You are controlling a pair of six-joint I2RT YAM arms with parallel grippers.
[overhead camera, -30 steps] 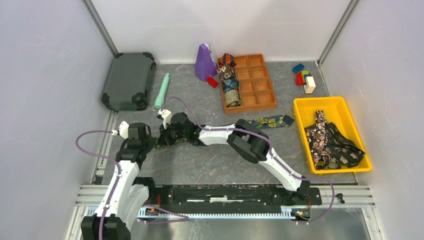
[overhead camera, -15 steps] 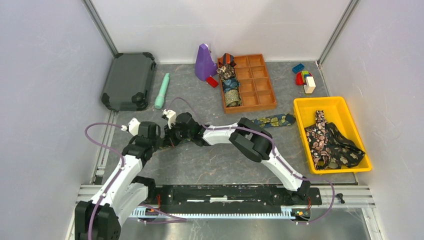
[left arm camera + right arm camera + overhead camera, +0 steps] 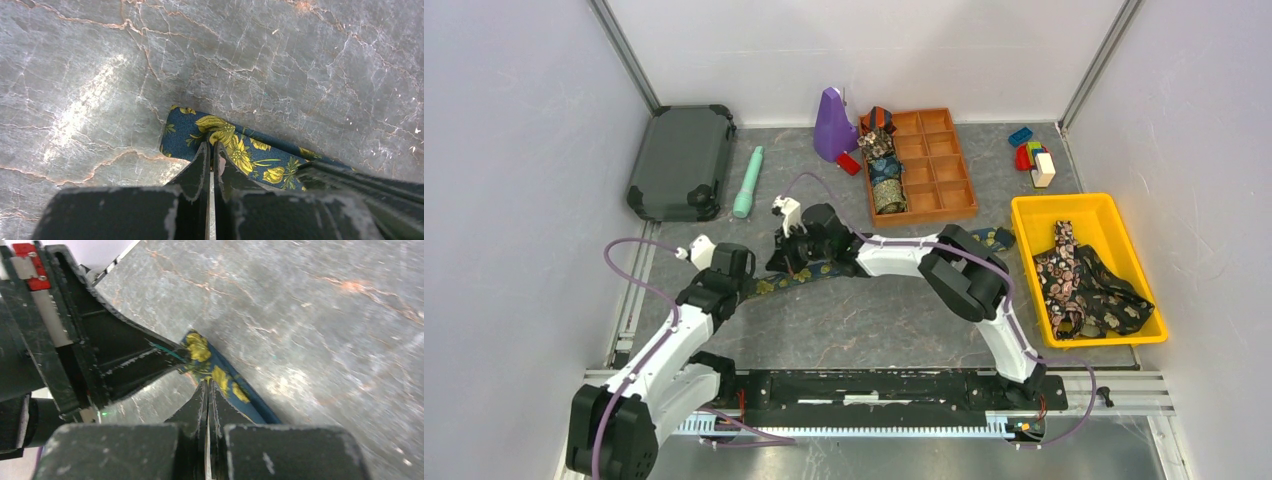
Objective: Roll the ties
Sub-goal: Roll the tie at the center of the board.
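Partly under the right arm [image 3: 894, 256], one tie [image 3: 776, 283].

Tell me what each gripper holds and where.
The left gripper pinches the navy-gold tie near one end; the right gripper holds nothing, close beside it just above the tie.

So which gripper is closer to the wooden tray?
Right. The right gripper is shut on nothing above the blue-gold tie in front and left of the wooden tray; the left gripper grips the same tie just beyond it, farther away.

Four rolled ties [image 3: 887, 170], one loose navy tie [image 3: 225, 131].
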